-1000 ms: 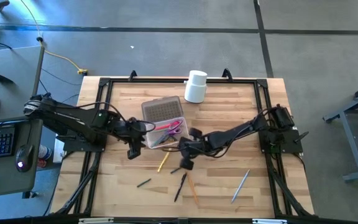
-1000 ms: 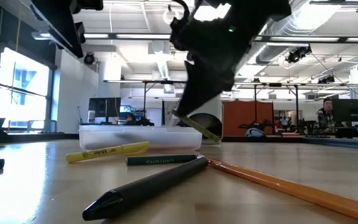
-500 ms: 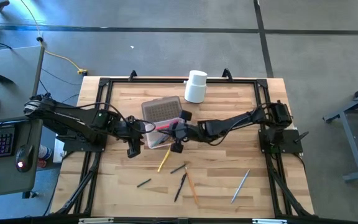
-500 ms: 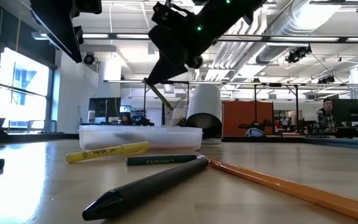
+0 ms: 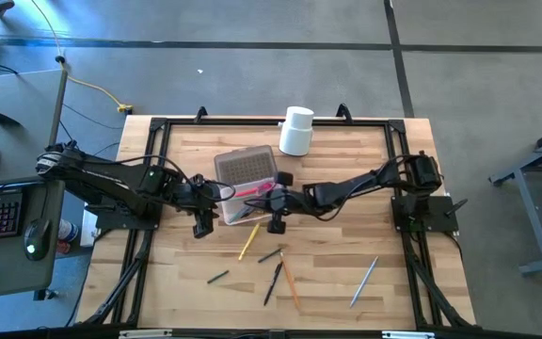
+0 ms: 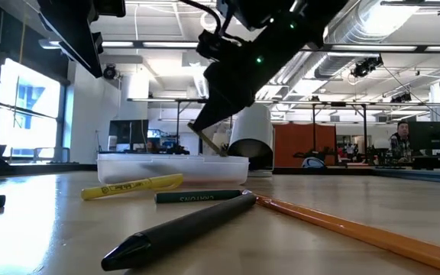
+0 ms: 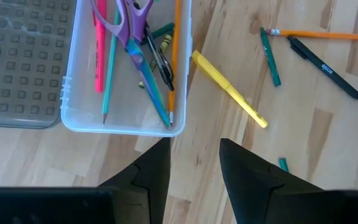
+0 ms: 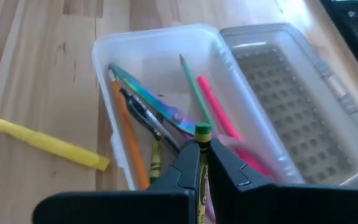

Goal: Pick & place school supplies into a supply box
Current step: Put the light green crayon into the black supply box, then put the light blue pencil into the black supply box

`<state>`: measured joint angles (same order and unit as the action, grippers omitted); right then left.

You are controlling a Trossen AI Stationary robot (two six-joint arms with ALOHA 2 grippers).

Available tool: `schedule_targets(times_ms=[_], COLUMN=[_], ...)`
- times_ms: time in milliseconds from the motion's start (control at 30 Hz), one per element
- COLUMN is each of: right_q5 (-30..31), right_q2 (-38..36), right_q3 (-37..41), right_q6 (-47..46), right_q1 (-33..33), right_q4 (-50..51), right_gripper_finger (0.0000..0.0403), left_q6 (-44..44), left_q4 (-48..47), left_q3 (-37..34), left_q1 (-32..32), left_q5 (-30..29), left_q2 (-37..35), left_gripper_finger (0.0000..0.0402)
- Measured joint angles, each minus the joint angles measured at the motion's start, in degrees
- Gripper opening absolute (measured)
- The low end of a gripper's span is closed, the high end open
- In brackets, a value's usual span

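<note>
The right wrist view shows the right gripper (image 8: 201, 163) clamping a green-tipped crayon (image 8: 202, 132) above the supply box (image 8: 160, 46); the left gripper (image 7: 194, 163) waits, fingers apart.

Scissors (image 7: 127, 25) in box (image 7: 72, 122), pens (image 5: 276, 275) inside and outside

A light wooden plank table (image 5: 346, 235) with a black metal frame along its edges carries everything. Near its middle sits a clear plastic rectangular box (image 5: 250, 209) with its grey textured lid (image 5: 246, 168) lying open flat on the far side. A white cylindrical container (image 5: 296, 131) stands at the far edge. Loose on the planks nearer the front lie a yellow highlighter (image 5: 247, 247), a short dark green crayon (image 5: 270, 255), a black pen (image 5: 273, 282), an orange pencil (image 5: 290, 282), a small dark green stub (image 5: 217, 277) and a silver pen (image 5: 364, 281).
</note>
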<state>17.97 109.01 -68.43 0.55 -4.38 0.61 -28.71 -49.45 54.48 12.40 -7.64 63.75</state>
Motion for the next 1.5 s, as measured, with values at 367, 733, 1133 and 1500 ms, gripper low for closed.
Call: schedule_targets(times_ms=[367,733,1133,1500], right_q5=[-0.62,-1.94,-4.07,-30.0], right_q2=[0.0,0.0,-2.08,-2.64], right_q3=[5.85,7.59,0.83,-3.14], right_q6=[-0.57,-4.74,-4.59,-17.96], right_q1=[0.36,0.61,-2.52,-13.73], right_q4=[-3.15,-4.97,-3.24,4.02], right_gripper_finger=[0.0006,0.0069,0.0104,0.0098], left_q6=[1.62,2.97,2.95,2.93], left_q4=[-0.02,0.02,0.02,-0.13], left_q3=[0.0,0.0,0.0,0.0], left_q1=[-0.02,-0.02,-0.02,-0.02], left_q5=[0.01,-0.89,-1.09,-1.07], left_q2=[0.02,0.18,0.2,0.2], left_gripper_finger=[0.0172,0.0172,0.0172,0.0172])
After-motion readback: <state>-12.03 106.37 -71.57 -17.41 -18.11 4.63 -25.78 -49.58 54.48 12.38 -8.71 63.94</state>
